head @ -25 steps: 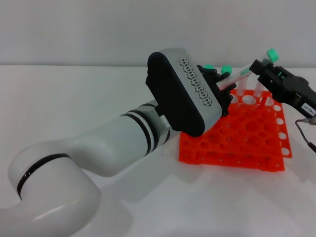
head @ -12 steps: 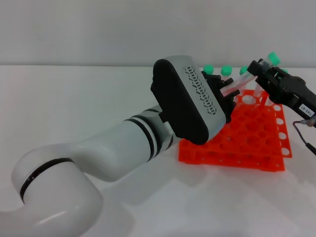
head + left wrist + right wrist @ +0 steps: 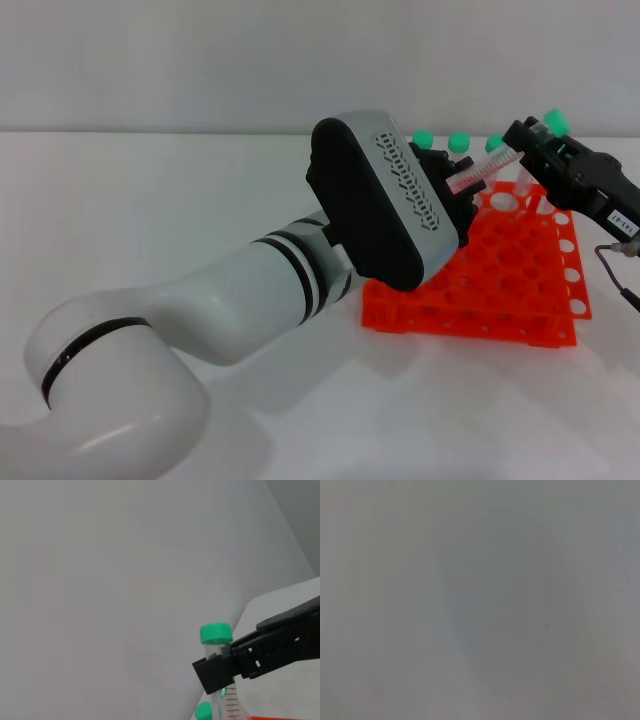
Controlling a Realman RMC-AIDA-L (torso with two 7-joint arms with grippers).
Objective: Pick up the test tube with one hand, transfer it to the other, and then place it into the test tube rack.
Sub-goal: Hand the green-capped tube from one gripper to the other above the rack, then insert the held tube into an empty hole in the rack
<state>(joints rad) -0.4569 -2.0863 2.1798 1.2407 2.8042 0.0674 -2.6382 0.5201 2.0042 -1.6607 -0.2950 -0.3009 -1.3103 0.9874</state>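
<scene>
The test tube (image 3: pixel 485 168), clear with a green cap (image 3: pixel 555 122), hangs slanted in the air above the far edge of the orange test tube rack (image 3: pixel 500 290). My left gripper (image 3: pixel 458 185), black on the thick white arm, is shut on the tube's lower end. My right gripper (image 3: pixel 522 140), black with a white label, is shut on the tube just below the cap. The left wrist view shows the right gripper (image 3: pixel 222 670) clamped around the tube under its green cap (image 3: pixel 216 634). The right wrist view shows only blank grey.
Three more green-capped tubes (image 3: pixel 459 141) stand in the rack's far row, behind the left gripper. Thin cables (image 3: pixel 615 265) hang from the right gripper beside the rack's right edge. The white table (image 3: pixel 150 200) spreads to the left.
The left arm moved slightly right and the tube's capped end dropped a little between the two grippers. In the last half second almost nothing moved.
</scene>
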